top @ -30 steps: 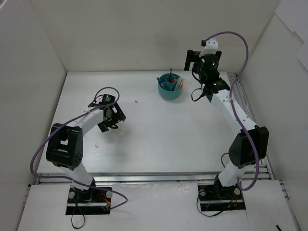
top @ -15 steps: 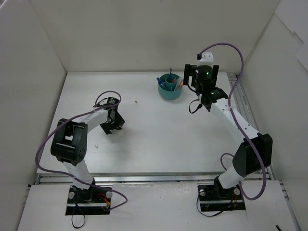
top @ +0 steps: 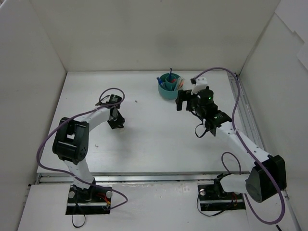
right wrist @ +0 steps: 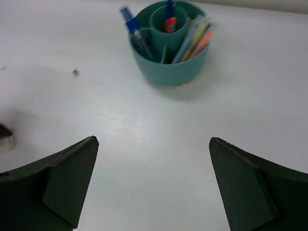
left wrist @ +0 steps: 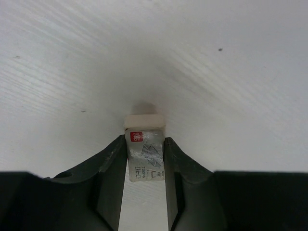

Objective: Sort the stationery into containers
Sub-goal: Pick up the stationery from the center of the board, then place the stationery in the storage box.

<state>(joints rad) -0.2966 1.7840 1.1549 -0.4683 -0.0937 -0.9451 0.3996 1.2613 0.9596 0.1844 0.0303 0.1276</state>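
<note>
Pinching white paper-sleeved eraser in left gripper, down at table. Facing teal divided cup of pens with right gripper, spread wide.

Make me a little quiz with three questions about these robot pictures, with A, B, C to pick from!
1. Where does the teal cup stand?
A. on the far part of the table
B. between the arm bases
C. tipped over at the near edge
2. What colour is the bare end of the eraser?
A. black
B. white
C. green
3. How is the right gripper?
A. shut on a pen
B. shut on the cup
C. jaws wide apart, empty

Answers:
1 A, the top view shows it upright at the table's far side.
2 B, a white end sticks out from the left gripper.
3 C, only bare table shows between its jaws.
</note>
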